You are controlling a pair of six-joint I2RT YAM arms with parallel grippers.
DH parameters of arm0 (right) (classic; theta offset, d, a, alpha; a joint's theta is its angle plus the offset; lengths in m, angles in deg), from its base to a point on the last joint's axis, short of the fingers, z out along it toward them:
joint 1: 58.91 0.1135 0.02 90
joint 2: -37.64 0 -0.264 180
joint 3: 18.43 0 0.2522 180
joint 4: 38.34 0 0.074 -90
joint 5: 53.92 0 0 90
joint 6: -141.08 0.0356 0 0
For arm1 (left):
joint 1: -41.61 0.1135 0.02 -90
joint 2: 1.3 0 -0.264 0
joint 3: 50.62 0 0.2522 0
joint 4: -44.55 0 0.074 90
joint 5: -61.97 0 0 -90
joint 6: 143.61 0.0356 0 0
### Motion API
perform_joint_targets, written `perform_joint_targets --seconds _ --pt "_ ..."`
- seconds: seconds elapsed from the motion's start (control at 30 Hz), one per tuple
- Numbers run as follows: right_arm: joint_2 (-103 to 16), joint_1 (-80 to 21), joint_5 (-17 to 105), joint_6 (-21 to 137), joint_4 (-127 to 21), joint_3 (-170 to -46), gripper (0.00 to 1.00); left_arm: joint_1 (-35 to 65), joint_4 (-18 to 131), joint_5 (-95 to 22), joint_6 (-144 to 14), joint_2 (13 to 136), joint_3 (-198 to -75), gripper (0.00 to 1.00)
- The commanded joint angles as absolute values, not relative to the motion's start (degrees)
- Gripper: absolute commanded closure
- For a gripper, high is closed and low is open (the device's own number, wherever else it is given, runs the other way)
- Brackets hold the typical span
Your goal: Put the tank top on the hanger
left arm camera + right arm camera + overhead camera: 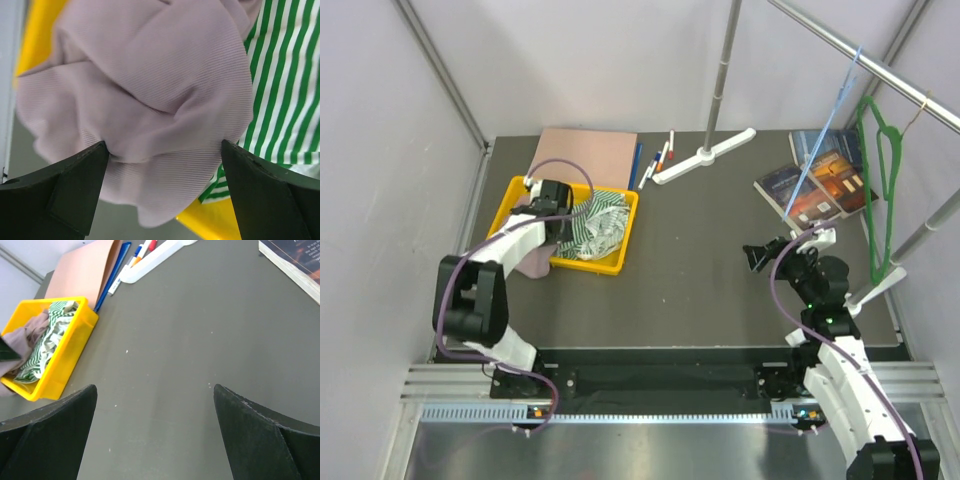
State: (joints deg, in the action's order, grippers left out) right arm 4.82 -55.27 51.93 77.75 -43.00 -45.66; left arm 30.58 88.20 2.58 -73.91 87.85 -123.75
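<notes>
The left pincer (164, 147) stands spread wide over the near corner of a yellow bin (626, 232) at the back left of the bench (700, 270). A bunched fold of the tank top (150, 90) bulges between its two dark fingers (80, 185). The jaws are not closed on the cloth, and whether the tips press it cannot be told. The dusty pink garment lies crumpled in the bin, part of it spilling over the near rim, touching a green-and-white striped cloth (285, 75) that fills the rest of the bin. Well apart, at the far right, the light-blue wire hanger (828, 135) hangs by its hook from a slanting metal rail (880, 70), just beside a thicker green hanger (878, 180) and above a few books (815, 185). The right pincer (155, 387) hovers over bare bench on the right side, jaws wide apart and holding nothing. A pink board (588, 155) and some pens (658, 160) lie behind the bin, near the white foot of a stand (705, 158).
</notes>
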Motion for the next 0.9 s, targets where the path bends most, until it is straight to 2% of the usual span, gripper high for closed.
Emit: perform_joint_targets --seconds 0.0,0.03,0.07,0.1,0.2,0.5,0.63,0.87 --pt "6.9 -55.0 53.6 78.3 -41.9 -44.9 0.00 30.5 84.2 0.8 -71.6 91.9 -124.9 0.03" --pt "7.4 -55.0 53.5 78.3 -42.1 -44.5 0.00 30.5 84.2 1.2 -71.3 92.5 -124.9 0.09" --pt "7.7 -55.0 53.4 78.6 -42.2 -44.3 0.00 30.5 84.5 1.9 -71.6 93.4 -125.1 0.22" --pt "7.8 -55.0 53.4 78.5 -42.5 -44.3 0.00 30.5 85.4 2.7 -72.1 93.4 -125.3 0.60" --pt "8.5 -55.0 53.6 78.2 -43.3 -44.2 0.00 30.4 86.3 2.6 -74.0 90.6 -126.4 1.00" --pt "7.1 -55.0 53.7 77.6 -42.6 -43.9 0.00 27.1 89.3 -0.9 -69.6 74.0 -136.4 1.00" --pt "5.4 -55.0 53.7 77.3 -41.0 -43.1 0.00 17.4 91.8 -0.9 -66.9 69.7 -143.6 1.00" --pt "4.3 -55.0 55.8 78.4 -39.8 -42.1 0.00 3.3 93.7 -14.8 -65.0 70.5 -154.5 1.00"
